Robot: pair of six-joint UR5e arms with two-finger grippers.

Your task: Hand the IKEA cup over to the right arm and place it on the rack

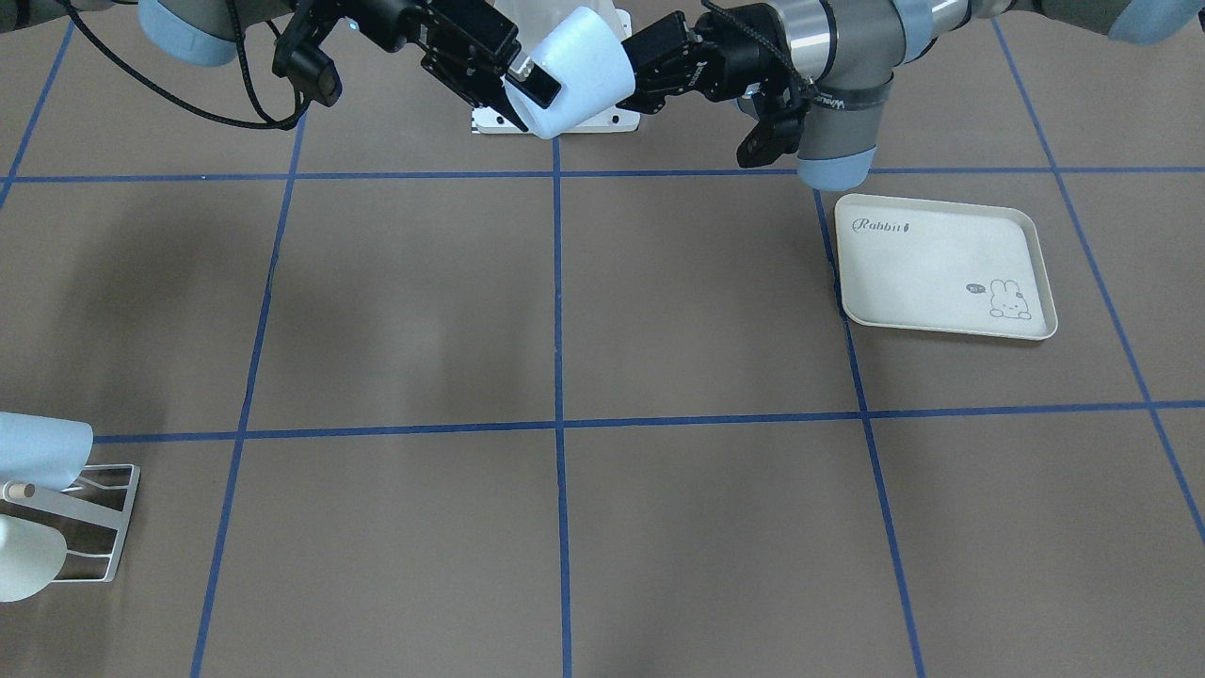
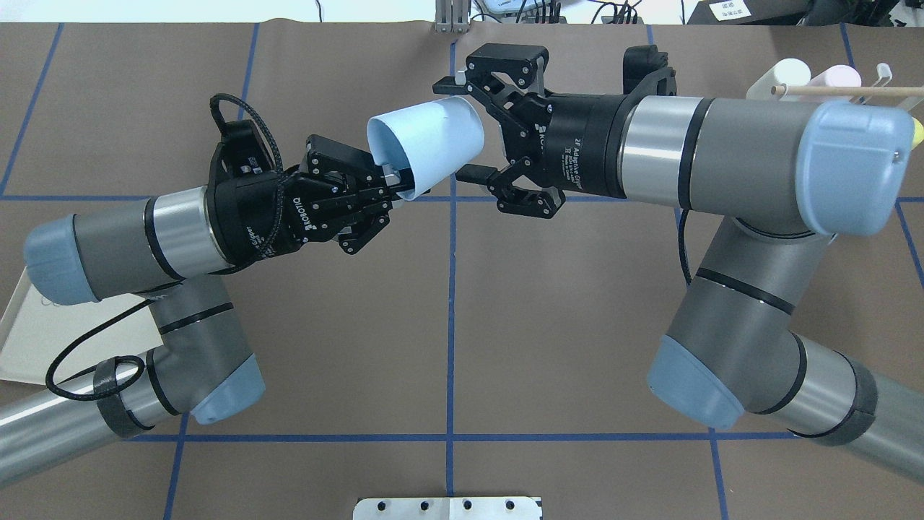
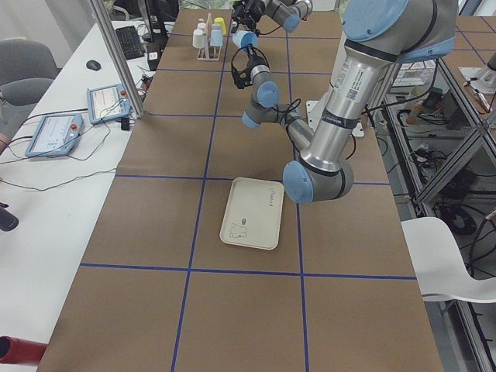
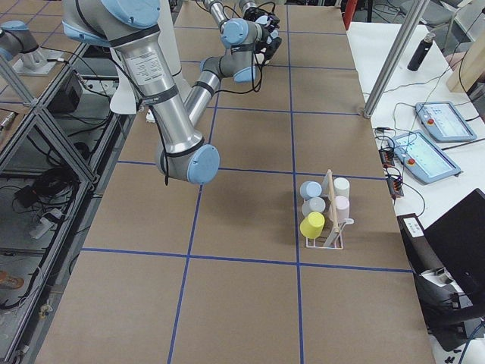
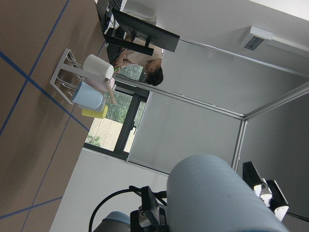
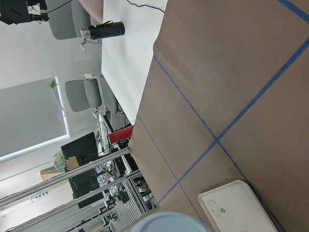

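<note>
**Cup held out between two grippers, handover not yet closed**

The pale blue cup (image 2: pixel 433 144) lies on its side in the air above the table (image 1: pixel 659 330), close to the robot's base, with its mouth toward the left arm (image 2: pixel 130 238). The left gripper (image 2: pixel 401 184) pinches the rim, one finger inside and one outside. That leaves the closed end and the wall free for a second grip.

The right gripper (image 2: pixel 455 130) faces it with its fingers spread wide on either side of that closed end. I judge it has no hold yet, so the left gripper alone carries the cup. Nothing shows inside the cup.

The rack (image 4: pixel 326 244) stands well apart on the robot's right. It carries several cups (image 4: pixel 312 225) in blue, yellow, white and pink, hung on its pegs. The tray (image 1: pixel 941 273) near the left arm shows only its rabbit print.
</note>
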